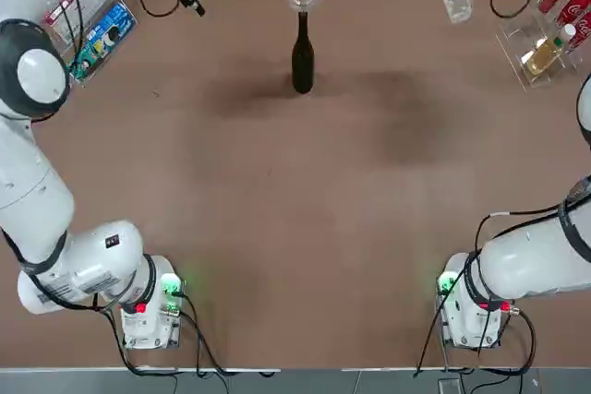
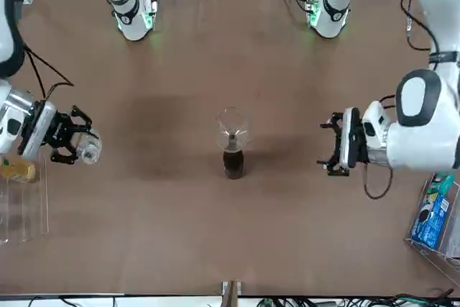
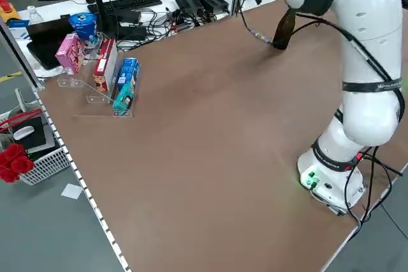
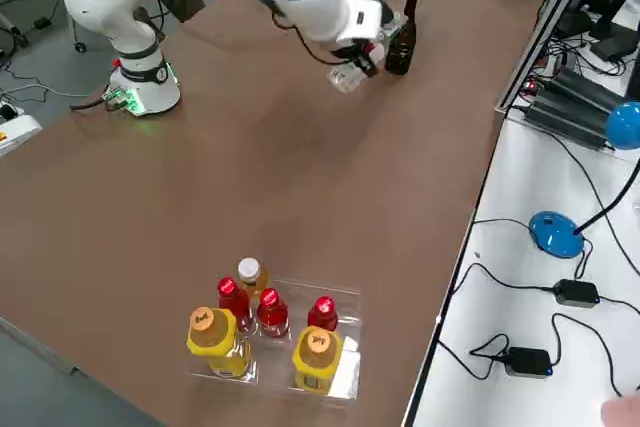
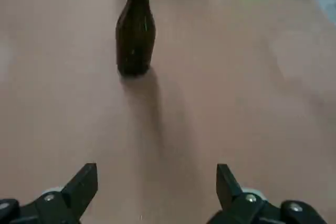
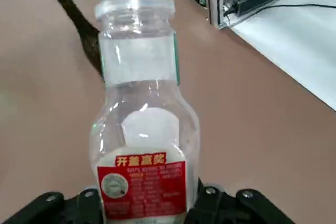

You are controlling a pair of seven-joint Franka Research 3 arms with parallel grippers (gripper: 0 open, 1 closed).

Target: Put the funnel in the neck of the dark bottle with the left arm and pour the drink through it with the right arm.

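The funnel [image 2: 232,126] already sits in the neck of the dark bottle [image 2: 233,162], upright mid-tabletop [image 2: 180,213] on the far side from the arm bases. The right end effector [image 2: 68,141] is clamped on the drink [image 2: 90,151], cap off, held roughly upright, leaning somewhat, and well off to the robot's right of the bottle; pouring needs a sideways carry toward the funnel rim, then a tilt. The left end effector [image 2: 333,144] hangs empty, spread wide, facing the bottle from the robot's left, somewhat nearer it than the right.
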